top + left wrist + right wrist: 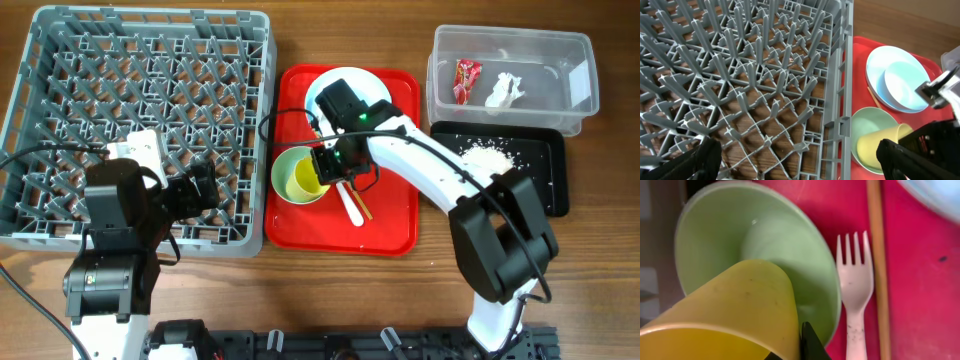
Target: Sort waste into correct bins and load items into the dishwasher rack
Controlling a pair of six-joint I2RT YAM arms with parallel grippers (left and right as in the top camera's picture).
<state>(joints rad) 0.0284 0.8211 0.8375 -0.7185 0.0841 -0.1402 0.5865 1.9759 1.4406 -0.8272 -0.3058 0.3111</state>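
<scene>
left fingers (685,162) spread wide, nothing between them, hanging over the dishwasher rack (140,120) in the corner region nearest the red tray (385,235); rack sits on the tabletop (600,280) just left of that tray.

right fingers (807,345): one dark tip shows close against the outer wall of the yellow cup (730,310); the other tip is out of view, but they pinch it.

cup lies tilted inside the green bowl (760,235), at the red tray's left side; white fork (855,290) just beside the bowl; chopstick (877,255) alongside the fork.

white plate (875,65) at the red tray's far end; small pale blue bowl (905,82) in it.

red wrapper (467,80) and white tissue (505,90) in the clear tub (540,40); crumbs (488,155) in the black tray (545,190); wrapper print too small to read.
</scene>
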